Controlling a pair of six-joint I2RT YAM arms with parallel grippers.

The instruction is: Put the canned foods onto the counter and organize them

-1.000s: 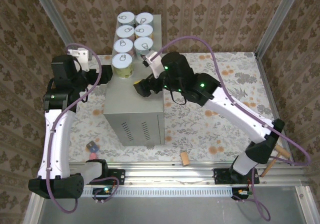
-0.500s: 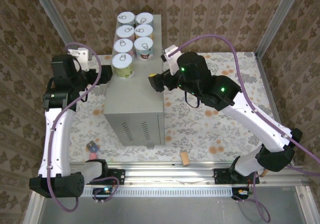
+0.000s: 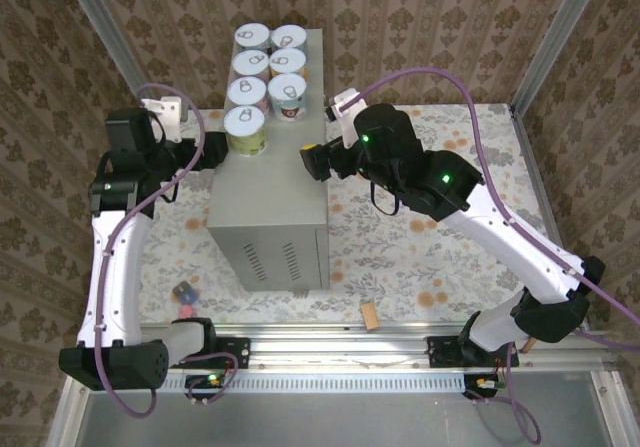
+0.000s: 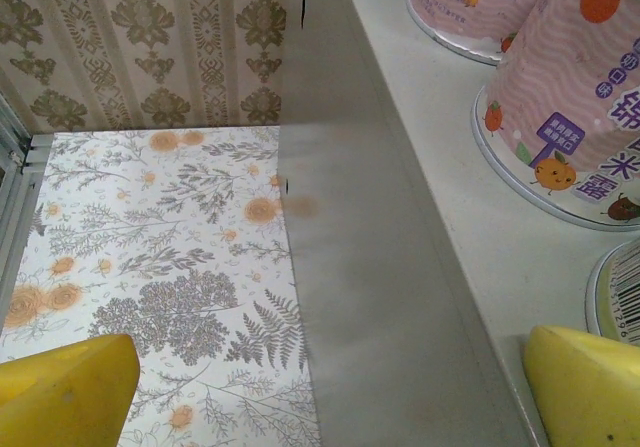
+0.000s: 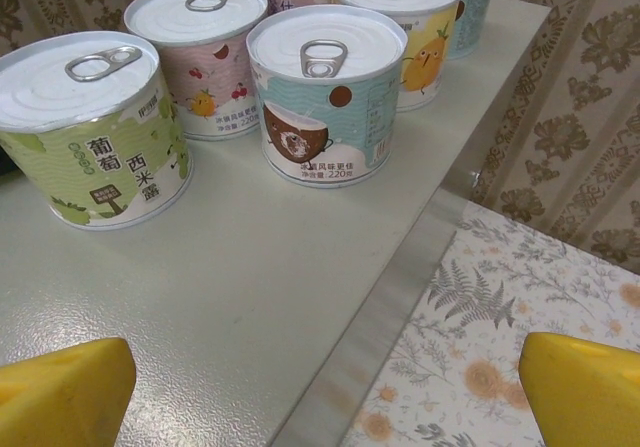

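The cans [image 5: 325, 97] have white lids and green, pink, blue and yellow labels, the counter [image 3: 268, 197] is grey, and the floor [image 3: 400, 257] has orange flowers and grey leaves.

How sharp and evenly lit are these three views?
Top external: even light, sharp, white lids of the cans bright, pull tabs still readable. Left wrist: pink can cropped by the frame edge, yellow fingertips blurred. Right wrist: labels crisp, yellow fingertips blurred.
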